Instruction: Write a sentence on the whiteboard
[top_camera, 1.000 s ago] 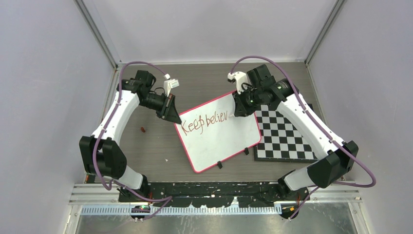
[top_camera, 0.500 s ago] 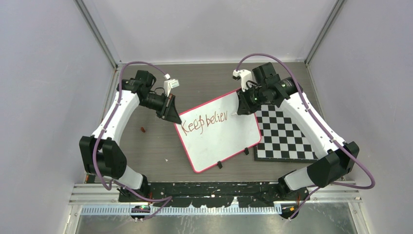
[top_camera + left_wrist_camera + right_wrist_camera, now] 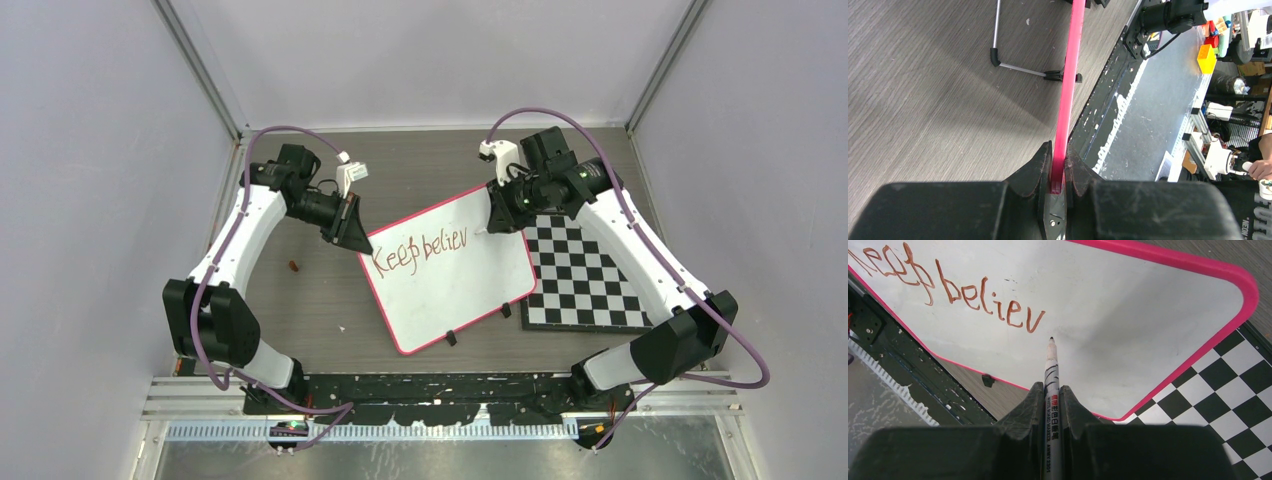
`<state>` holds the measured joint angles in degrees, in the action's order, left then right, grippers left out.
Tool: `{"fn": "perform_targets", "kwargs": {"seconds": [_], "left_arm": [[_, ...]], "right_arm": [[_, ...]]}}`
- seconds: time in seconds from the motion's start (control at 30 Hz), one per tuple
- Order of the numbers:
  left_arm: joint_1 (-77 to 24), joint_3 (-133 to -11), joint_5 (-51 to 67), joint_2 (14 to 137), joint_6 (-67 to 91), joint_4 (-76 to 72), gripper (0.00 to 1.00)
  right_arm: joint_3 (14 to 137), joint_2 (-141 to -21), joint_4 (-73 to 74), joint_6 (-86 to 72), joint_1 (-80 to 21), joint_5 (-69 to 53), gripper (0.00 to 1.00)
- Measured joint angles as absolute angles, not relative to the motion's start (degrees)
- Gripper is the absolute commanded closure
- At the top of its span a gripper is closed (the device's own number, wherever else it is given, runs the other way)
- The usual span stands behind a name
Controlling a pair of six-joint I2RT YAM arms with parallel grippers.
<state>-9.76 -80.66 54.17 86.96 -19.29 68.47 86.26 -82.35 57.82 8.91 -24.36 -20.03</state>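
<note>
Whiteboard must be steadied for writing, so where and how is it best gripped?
Pinch the whiteboard by its thin pink rim at the left corner, coming from the left, as the left gripper does: the edge fits between jaws and lies clear of the writing.

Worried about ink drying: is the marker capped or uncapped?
Uncapped: the marker in the right gripper shows its bare dark tip, aimed at the whiteboard.

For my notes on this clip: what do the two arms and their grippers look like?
Both the left arm and right arm have white link shells with chunky black joints. A purple cable loops along each. A small white camera module sits at each wrist. The left gripper and right gripper are matte black, with wedge-shaped fingers.
</note>
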Motion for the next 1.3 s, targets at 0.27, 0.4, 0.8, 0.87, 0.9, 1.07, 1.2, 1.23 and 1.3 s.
{"fn": "perform_targets", "kwargs": {"seconds": [0.27, 0.4, 0.8, 0.87, 0.9, 1.07, 1.2, 1.23, 1.3], "left_arm": [[-9.8, -80.66, 54.15, 86.96, -19.27, 68.45, 1.0], [-9.8, -80.66, 54.15, 86.96, -19.27, 68.47, 1.0], [-9.8, -80.66, 54.08, 86.96, -19.27, 68.45, 1.0], [-9.8, -80.66, 54.08, 86.96, -19.27, 68.45, 1.0], [-9.8, -80.66, 54.08, 86.96, -19.27, 68.45, 1.0], [-9.8, -80.66, 54.02, 86.96, -19.25, 68.42, 1.0], [-9.91, -80.66, 53.95, 86.96, -18.96, 68.47, 1.0], [-9.91, -80.66, 53.95, 86.96, -18.9, 68.47, 1.0], [-10.0, -80.66, 53.93, 86.96, -18.83, 68.47, 1.0]], "right_arm": [[86.65, -82.43, 57.43, 8.75, -24.34, -20.27, 1.0], [87.9, -82.91, 57.21, 8.38, -24.29, -21.19, 1.0], [88.53, -85.89, 56.8, 7.84, -24.32, -22.06, 1.0], [88.53, -85.89, 56.8, 7.86, -24.34, -21.93, 1.0], [88.53, -85.89, 56.8, 7.86, -24.38, -21.74, 1.0], [88.53, -85.86, 56.82, 7.92, -24.43, -20.86, 1.0], [88.55, -85.86, 56.84, 7.95, -24.43, -20.01, 1.0], [88.55, -85.86, 56.84, 7.95, -24.43, -19.94, 1.0], [88.55, -85.86, 56.84, 7.92, -24.43, -19.94, 1.0]]}}
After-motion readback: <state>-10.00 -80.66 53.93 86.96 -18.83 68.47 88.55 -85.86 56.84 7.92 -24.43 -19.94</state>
